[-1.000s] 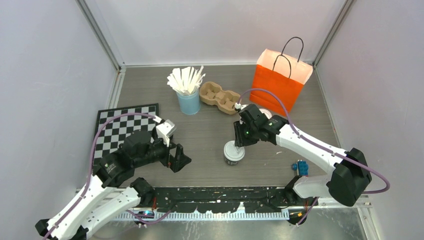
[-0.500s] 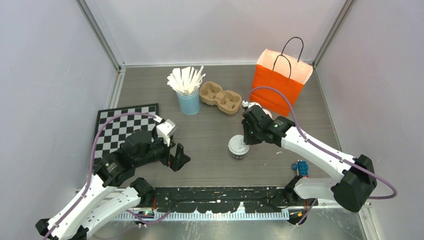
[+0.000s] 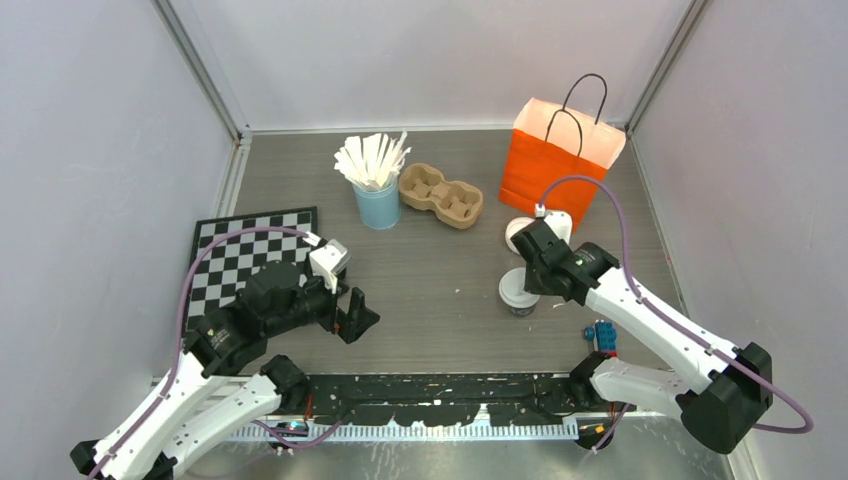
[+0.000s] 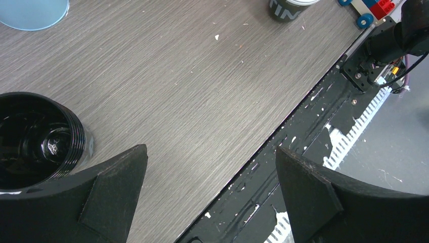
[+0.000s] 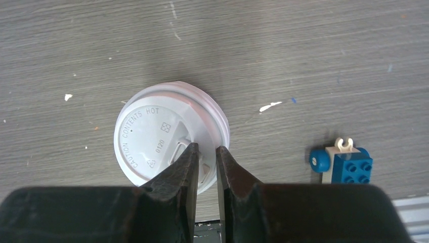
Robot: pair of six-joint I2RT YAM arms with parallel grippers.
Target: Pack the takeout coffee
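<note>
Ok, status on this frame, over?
Left jaws wide open, empty. Right jaws pinched on the white plastic lid of a dark paper cup. Stack of white lids beside the orange paper bag; nothing seen blocking.

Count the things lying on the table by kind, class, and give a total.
Lidded coffee cups: 1
Stack of white lids: 1
Orange paper bag: 1
Cardboard cup carrier: 1
Light-blue cup of white sticks: 1
Checkerboard mat: 1
Blue toy brick piece: 1
Stack of black cups: 1
Total: 8
</note>
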